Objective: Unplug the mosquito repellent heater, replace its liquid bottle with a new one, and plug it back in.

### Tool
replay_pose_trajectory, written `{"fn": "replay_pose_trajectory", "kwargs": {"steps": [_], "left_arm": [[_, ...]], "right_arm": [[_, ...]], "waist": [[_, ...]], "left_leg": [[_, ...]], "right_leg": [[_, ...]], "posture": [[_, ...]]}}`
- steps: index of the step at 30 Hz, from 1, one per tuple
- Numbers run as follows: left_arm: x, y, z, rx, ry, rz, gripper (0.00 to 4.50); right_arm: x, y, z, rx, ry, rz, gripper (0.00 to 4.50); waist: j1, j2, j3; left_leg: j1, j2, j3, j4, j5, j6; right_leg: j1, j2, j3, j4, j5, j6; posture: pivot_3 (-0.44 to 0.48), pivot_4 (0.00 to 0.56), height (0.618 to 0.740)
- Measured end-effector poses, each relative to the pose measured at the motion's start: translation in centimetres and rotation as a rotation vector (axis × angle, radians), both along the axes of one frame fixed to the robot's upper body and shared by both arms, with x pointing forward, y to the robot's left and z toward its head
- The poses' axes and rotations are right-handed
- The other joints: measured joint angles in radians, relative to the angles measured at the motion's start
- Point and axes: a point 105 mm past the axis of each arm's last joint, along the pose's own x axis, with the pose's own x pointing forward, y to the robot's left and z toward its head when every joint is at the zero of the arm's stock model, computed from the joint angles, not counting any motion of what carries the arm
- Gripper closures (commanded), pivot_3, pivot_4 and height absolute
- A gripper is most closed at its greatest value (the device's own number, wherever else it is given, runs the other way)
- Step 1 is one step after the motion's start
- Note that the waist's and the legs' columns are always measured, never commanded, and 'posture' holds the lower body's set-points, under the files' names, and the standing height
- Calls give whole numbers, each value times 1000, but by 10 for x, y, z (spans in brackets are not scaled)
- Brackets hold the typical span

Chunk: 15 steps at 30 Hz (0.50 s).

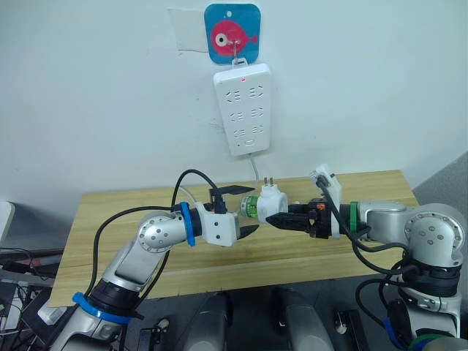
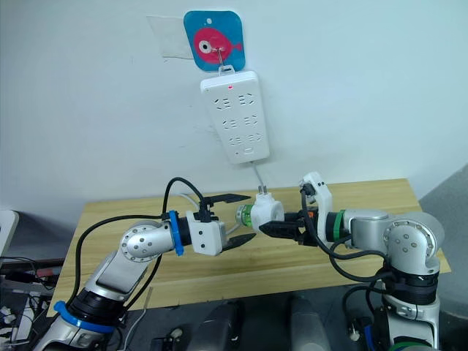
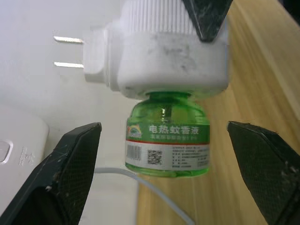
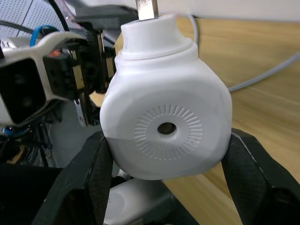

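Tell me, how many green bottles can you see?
1. The green bottle is screwed into the mosquito repellent heater, which the right gripper holds above the wooden table. The open left gripper flanks it. Another may be hidden.

Lab: bare wall, wood bench.

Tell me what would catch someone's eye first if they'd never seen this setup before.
Probably the mosquito repellent heater held in mid-air above the wooden table, unplugged, with the right gripper shut on its white body and a green bottle still attached. The left gripper faces it with fingers spread on either side of the bottle. Behind, a white power strip hangs on the wall.
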Motion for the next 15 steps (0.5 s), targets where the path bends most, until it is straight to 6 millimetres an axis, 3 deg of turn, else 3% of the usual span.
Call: {"fn": "replay_pose_trajectory", "kwargs": {"steps": [2, 4, 11, 15], "left_arm": [[0, -3, 1, -12, -7, 0, 0], [0, -3, 1, -12, -9, 0, 389], [1, -3, 1, 8, -23, -4, 2284], [2, -3, 0, 13, -16, 5, 2285]], "right_arm": [[0, 0, 1, -4, -3, -7, 1565], [1, 1, 0, -7, 1, -14, 1565], [0, 5, -3, -1, 18, -23, 1565], [0, 6, -4, -2, 24, -34, 1565]], "waist": [[0, 0, 0], [-1, 0, 0], [-2, 0, 0], [-3, 0, 0]], "left_leg": [[0, 0, 0, 0, 0, 0], [0, 0, 0, 0, 0, 0], [1, 0, 0, 1, 0, 0], [1, 0, 0, 1, 0, 0]], "right_leg": [[0, 0, 0, 1, 0, 0], [0, 0, 0, 2, 0, 0], [-1, 1, 0, 5, 0, 0], [-1, 1, 0, 6, 0, 0]], "posture": [[-65, 236, 740], [-65, 236, 740], [-67, 242, 740], [-68, 240, 740]]}}
